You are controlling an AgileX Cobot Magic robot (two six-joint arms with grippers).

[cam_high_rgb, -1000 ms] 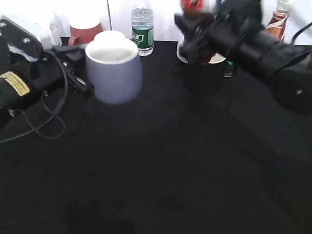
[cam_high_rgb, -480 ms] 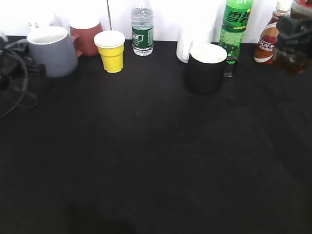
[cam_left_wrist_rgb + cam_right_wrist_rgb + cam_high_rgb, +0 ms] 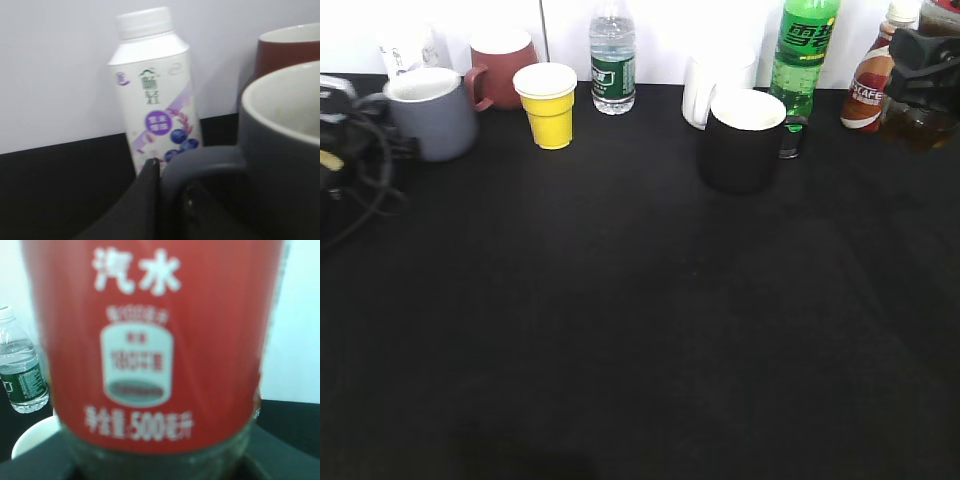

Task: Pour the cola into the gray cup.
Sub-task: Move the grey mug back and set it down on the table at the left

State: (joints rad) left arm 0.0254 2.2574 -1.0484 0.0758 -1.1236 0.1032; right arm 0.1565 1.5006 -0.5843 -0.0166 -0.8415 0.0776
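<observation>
The gray cup [image 3: 432, 112] is seen left of the yellow cup [image 3: 549, 104], its handle gripped by the left gripper [image 3: 157, 200]. Far right of the yellow cup, the cola [image 3: 155, 345] (label only) is clasped by the right gripper [image 3: 923, 75].

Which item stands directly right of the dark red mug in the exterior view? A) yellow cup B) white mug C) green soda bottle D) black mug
A: the yellow cup stands just right of the dark red mug, ahead of the water bottle.
</observation>
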